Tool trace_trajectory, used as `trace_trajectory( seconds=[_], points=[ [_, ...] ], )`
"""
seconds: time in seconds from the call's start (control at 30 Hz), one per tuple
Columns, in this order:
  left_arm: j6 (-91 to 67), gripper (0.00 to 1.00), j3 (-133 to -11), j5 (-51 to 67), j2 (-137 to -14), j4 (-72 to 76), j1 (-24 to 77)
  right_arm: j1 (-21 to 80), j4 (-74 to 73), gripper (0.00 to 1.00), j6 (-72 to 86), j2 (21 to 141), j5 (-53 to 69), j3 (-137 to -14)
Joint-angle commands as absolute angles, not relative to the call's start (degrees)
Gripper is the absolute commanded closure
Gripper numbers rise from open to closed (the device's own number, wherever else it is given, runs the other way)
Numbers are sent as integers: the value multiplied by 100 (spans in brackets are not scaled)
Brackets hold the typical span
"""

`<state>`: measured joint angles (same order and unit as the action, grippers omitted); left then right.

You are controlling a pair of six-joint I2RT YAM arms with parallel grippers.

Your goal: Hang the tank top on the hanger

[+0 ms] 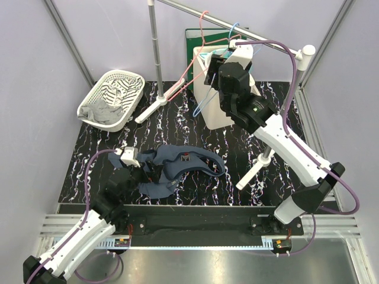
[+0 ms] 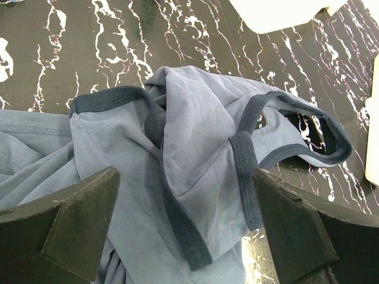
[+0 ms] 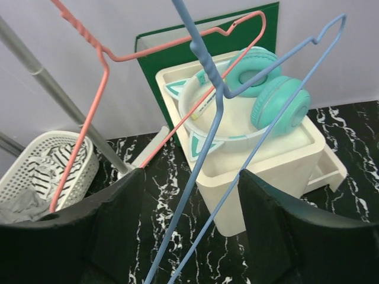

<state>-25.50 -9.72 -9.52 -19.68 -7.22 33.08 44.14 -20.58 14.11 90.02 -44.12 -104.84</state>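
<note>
Tank top (image 1: 185, 167) lies crumpled on the black marble-look table (image 1: 100, 151), near-left of centre in the overhead shot. Left claw (image 1: 148, 175) sits at its left edge. Right claw (image 1: 211, 66) is up at the far side by the light-blue hanger (image 1: 203, 108), which hooks on a metal rail (image 1: 195, 13) next to a pink hanger (image 1: 177, 83). Can't tell either claw's spread from up there. White basket (image 1: 112, 97) far left, pale walls (image 1: 106, 35) around.

Left wrist cam sorts that out: left claw is spread wide, released, with the folded straps of the tank top (image 2: 195, 154) lying under and between its fingers (image 2: 65, 219).

Right wrist cam: right claw (image 3: 190, 174) is also released, and the blue wires of the hanger (image 3: 205, 59) run through the gap. Here you clearly spot teal headphones (image 3: 266, 89) on the white box (image 3: 272, 171), with a green board (image 3: 177, 41) behind.
</note>
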Motion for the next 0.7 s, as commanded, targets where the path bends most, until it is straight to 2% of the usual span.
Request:
trace_trajectory(
  seconds=[0.0,0.03,0.23,0.27,0.33,0.5,0.67],
  points=[
    [-2549,1,-984,-1063,-1986,-492,3322,4359,-2399,32,1441,8991,-4878,-10767],
    [-2540,1,-976,-1063,-1986,-492,3322,4368,-2443,39,1476,8983,-4878,-10749],
    [-2540,1,-984,-1063,-1995,-492,3331,4359,-2593,56,1564,8684,-4825,-10521],
    [-2549,1,-984,-1063,-1995,-483,3322,4351,-2645,62,1556,8649,-4808,-10512],
    [-2549,1,-984,-1063,-1995,-483,3322,4359,-2689,67,1582,8535,-4746,-10477],
    [-2549,1,-967,-1063,-2004,-475,3322,4359,-2812,86,1565,8332,-4702,-10441],
    [-2549,1,-984,-1063,-2021,-466,3322,4368,-2804,97,1424,8262,-4439,-10599]
  ],
)
